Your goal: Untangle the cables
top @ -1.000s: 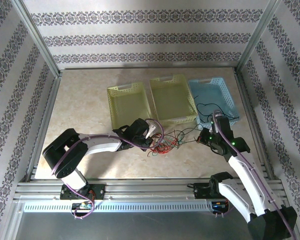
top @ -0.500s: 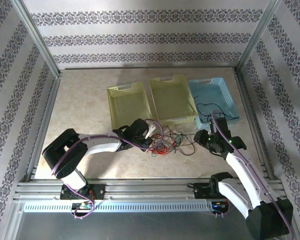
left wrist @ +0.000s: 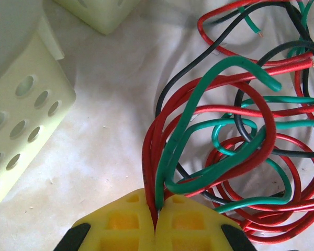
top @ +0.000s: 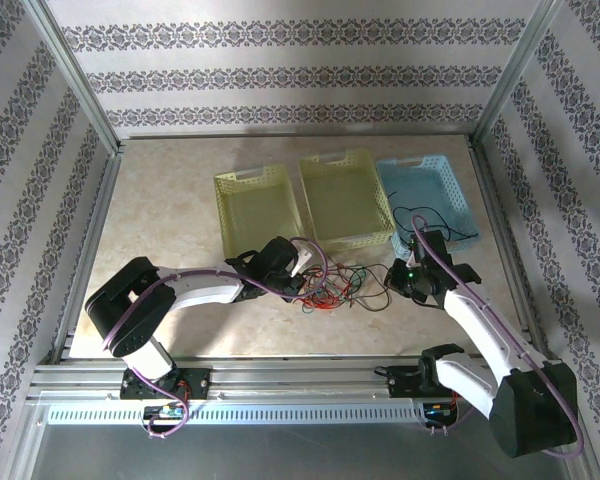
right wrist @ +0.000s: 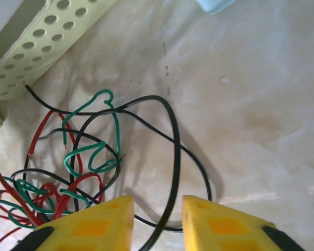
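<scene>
**Tangle held on one side, a black loop waiting on the other**

Top view: the cables [top: 342,285] lie in a loose red, green and black knot on the worktop [top: 170,230], just in front of the middle yellow basket [top: 345,195] and between the two arms. The left jaws sit at the knot's left edge and the right jaws at its right edge. A separate black cable lies in the blue basket [top: 430,180].

Left wrist view: the left jaws are pressed together, pinching a red and a green cable [left wrist: 162,172] side by side. Those two run straight into the thick of the coils.

Right wrist view: the right jaws are spread, with a black cable [right wrist: 175,157] passing between them unpinched. Its wide loop crosses over itself and leads back into the heap.

The likely risk is tightening, not freeing. Since the left side holds two colours at once, a pull from the right on the black loop could cinch the crossings or drag the whole bundle along.
</scene>
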Robot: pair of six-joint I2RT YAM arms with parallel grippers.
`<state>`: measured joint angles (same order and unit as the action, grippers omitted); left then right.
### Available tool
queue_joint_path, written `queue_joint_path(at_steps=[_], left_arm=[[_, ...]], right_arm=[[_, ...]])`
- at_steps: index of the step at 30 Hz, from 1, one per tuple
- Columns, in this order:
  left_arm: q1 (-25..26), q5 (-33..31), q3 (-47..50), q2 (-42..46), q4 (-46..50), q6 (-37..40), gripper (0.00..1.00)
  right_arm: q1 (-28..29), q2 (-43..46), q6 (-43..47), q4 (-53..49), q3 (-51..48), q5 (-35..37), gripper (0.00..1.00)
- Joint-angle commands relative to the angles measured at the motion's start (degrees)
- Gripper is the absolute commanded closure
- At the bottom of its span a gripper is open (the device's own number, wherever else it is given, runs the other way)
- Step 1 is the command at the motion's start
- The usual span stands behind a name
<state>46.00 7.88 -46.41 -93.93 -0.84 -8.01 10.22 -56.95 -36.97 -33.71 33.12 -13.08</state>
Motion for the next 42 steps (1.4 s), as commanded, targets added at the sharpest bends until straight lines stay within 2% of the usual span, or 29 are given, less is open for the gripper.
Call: queue_joint_path(at_steps=[1, 7, 14, 24, 29, 36, 42], left_arm=[[-0.4, -0.7, -1.1, -0.9, -0.2, -0.2, 1.0], [-0.3, -0.4, -1.2, -1.4, 0.0, -0.3, 1.0], [-0.3, -0.4, -1.1, -1.8, 0.4, -0.2, 1.0], [-0.3, -0.1, -0.4, -2.1, -0.3, -0.9, 1.0], [-0.3, -0.4, -0.1, -1.6, -0.5, -0.4, 1.0], [-0.3, -0.4, 0.0, -1.3, 0.0, -0.2, 1.0], [-0.3, -0.8, 0.3, -1.3, 0.1, 0.2, 1.0]], right_arm=[[-0.3, 1.4, 0.4, -0.2, 0.0, 0.7, 1.0], [-0.5, 10.0, 1.7, -4.9, 6.7, 10.0, 1.0], [-0.6, 11.7, 9.3, -8.6, 22.0, 19.8, 1.0], [-1.4, 9.7, 16.7, -0.4, 36.7, 29.0, 1.0], [-4.1, 6.2, 20.4, 2.9, 41.1, 28.7, 1.0], [-8.8, -0.1, 20.2, 9.1, 43.8, 26.0, 1.0], [-10.2, -4.7, 23.3, 11.6, 53.9, 25.6, 1.0]])
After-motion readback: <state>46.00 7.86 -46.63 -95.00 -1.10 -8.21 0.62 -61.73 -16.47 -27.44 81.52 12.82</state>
